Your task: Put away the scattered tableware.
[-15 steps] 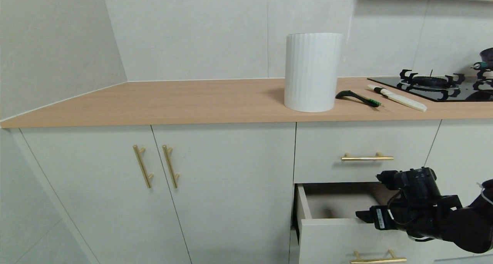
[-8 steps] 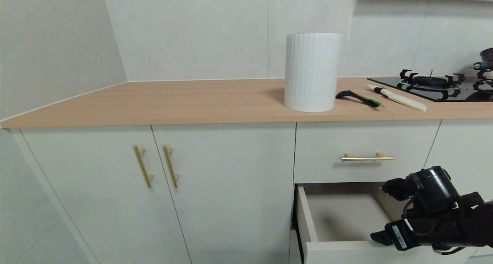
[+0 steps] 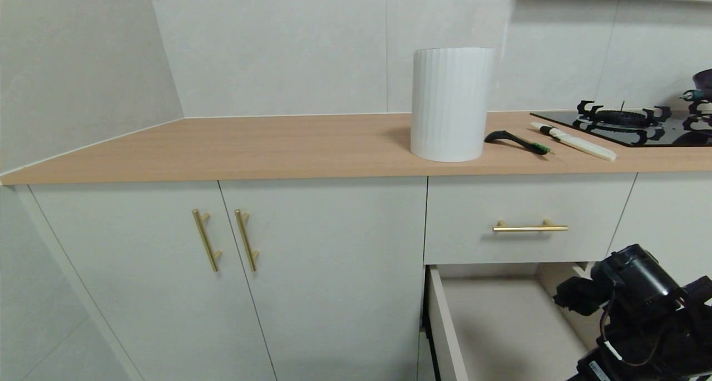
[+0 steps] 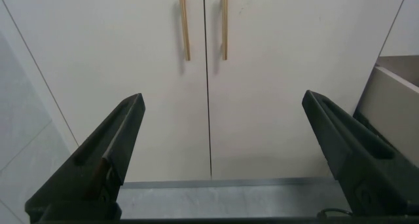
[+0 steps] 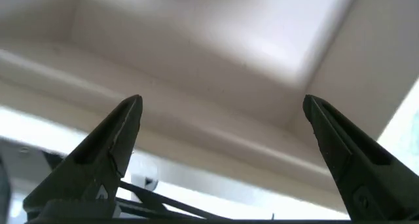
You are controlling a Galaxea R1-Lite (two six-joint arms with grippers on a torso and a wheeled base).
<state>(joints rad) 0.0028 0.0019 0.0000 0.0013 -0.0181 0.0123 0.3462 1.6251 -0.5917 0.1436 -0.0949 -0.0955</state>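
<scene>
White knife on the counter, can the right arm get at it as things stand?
Probably yes: the right gripper hangs open, low by the drawer; nothing covers the knife above it.

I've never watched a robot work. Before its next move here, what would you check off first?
1. Is the lower drawer open? Ok, it stands pulled out.
2. Is the right gripper free? Ok, open and holding nothing.
3. Is the left gripper free? Ok, open, facing the cupboard doors.
4. Is the tableware put away? Not ok: the black-handled utensil and the white knife lie on the counter beside the white ribbed canister.
5. Is the knife's blade covered? Cannot tell.
</scene>
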